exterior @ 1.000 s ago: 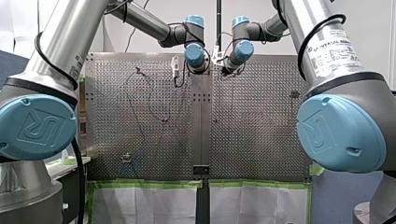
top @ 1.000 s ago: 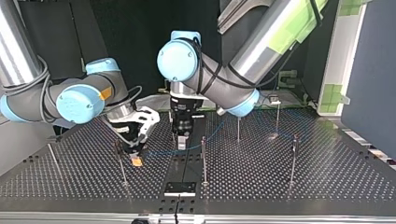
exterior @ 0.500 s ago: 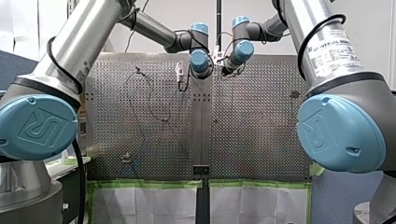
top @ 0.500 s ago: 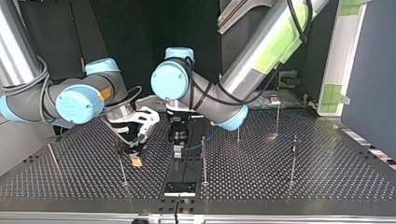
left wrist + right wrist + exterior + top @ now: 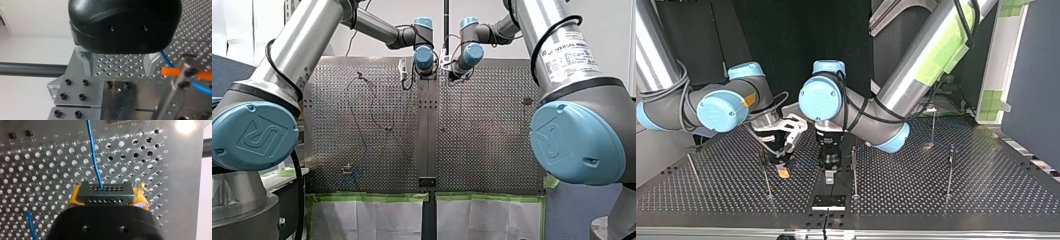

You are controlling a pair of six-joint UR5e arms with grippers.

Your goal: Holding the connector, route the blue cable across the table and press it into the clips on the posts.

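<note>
The connector point(image 5: 105, 192) is clamped in the right gripper point(image 5: 107, 197) so the blue cable point(image 5: 93, 155) can be led; the left gripper point(image 5: 118, 67) is held open, empty, beside a clip point(image 5: 186, 72).

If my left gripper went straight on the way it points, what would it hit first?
My left gripper, open and empty, would probably meet the bolted plate; depth is unclear.
</note>
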